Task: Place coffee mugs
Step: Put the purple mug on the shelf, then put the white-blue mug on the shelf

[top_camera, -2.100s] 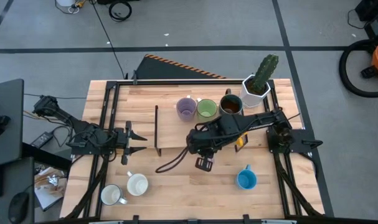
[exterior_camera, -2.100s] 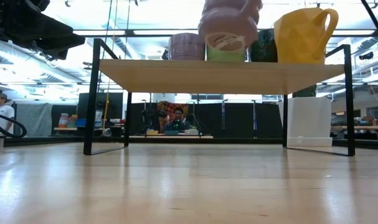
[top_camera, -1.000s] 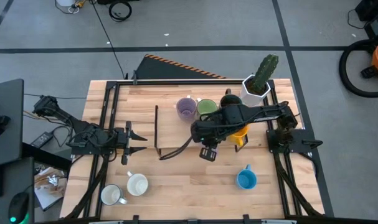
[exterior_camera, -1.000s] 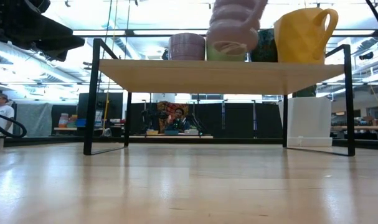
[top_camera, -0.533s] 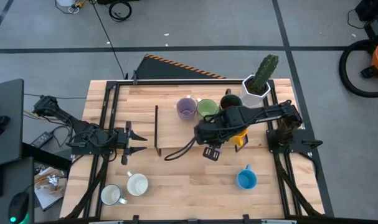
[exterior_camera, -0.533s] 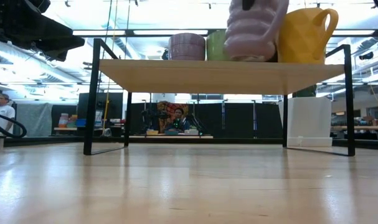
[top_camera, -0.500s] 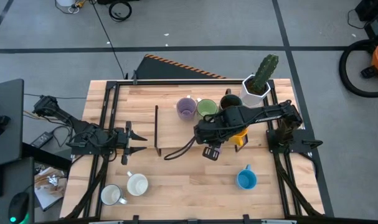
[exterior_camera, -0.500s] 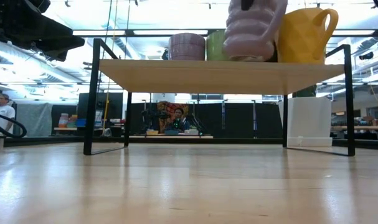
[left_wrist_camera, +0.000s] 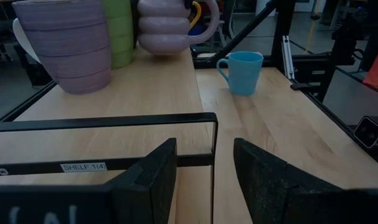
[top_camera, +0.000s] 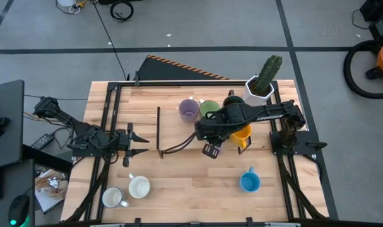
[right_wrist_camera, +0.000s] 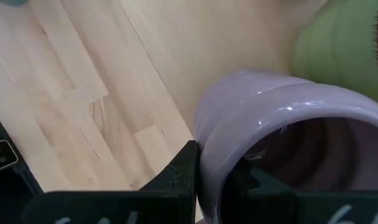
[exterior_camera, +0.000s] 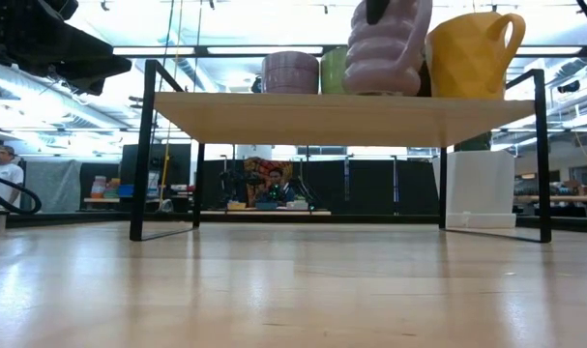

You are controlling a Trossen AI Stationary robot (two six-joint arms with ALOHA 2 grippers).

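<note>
The right hand (top_camera: 214, 140) is closed on the rim of a ribbed lilac mug (exterior_camera: 387, 48), one finger outside the wall and the other inside the opening, as the right wrist view shows. The mug stands upright on a raised wooden shelf (exterior_camera: 322, 114), its base on the board (the low view shows no gap under it). It sits at the shelf's front edge, just beside the yellow mug (exterior_camera: 472, 53) and in front of the green mug (top_camera: 209, 110). Along the back of the shelf stand a second lilac mug (top_camera: 188, 108) with fine ridges, the green mug beside it, then the dark brown mug (top_camera: 233, 101), mostly covered by the right arm in the high view. A white faceted pot with a cactus (top_camera: 261, 85) is at the shelf's far right corner.

The blue mug (top_camera: 248, 181) stands on the tabletop (top_camera: 185, 189) in front of the shelf, toward the right. Two white mugs (top_camera: 128, 192) stand close together near the front left corner.

The left hand (top_camera: 139, 142) waits over the left side of the tabletop, well apart from every mug, its fingers (left_wrist_camera: 148, 180) spread open and holding nothing.

In the low view a person (exterior_camera: 275, 182) sits in the room beyond the tabletop.
</note>
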